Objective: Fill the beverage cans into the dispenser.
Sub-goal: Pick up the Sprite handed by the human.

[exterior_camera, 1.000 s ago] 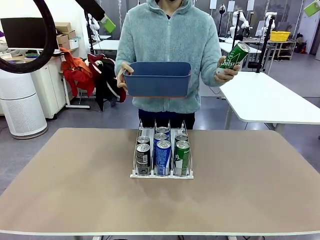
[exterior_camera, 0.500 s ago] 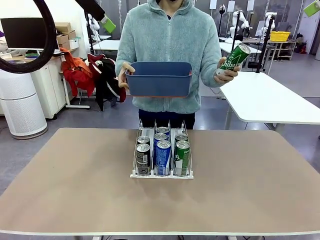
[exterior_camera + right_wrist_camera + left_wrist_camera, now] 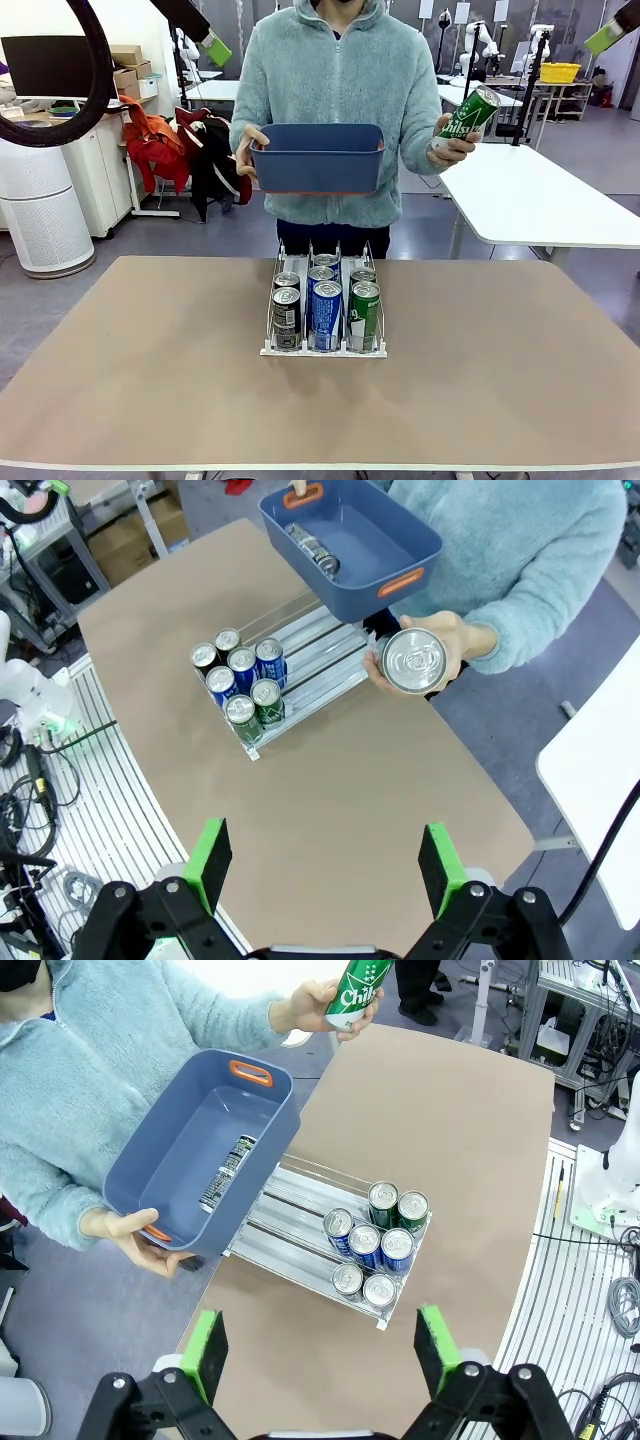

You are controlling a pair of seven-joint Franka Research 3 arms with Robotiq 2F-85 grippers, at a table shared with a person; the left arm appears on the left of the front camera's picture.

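The dispenser stands mid-table with several beverage cans packed at its near end. They also show in the left wrist view as the dispenser and its cans. A person at the far side holds a blue bin in one hand and a green can in the other. A can lies in the bin. My left gripper hangs open high above the table. My right gripper is open too, high above the table.
The tan table is bare around the dispenser. A white table stands behind at the right. Behind at the left are a white cabinet and clothes on a chair.
The person still holds the blue bin. The right gripper's green pad at the front view's upper right has shifted a little down and left. The cans and dispenser are unmoved.
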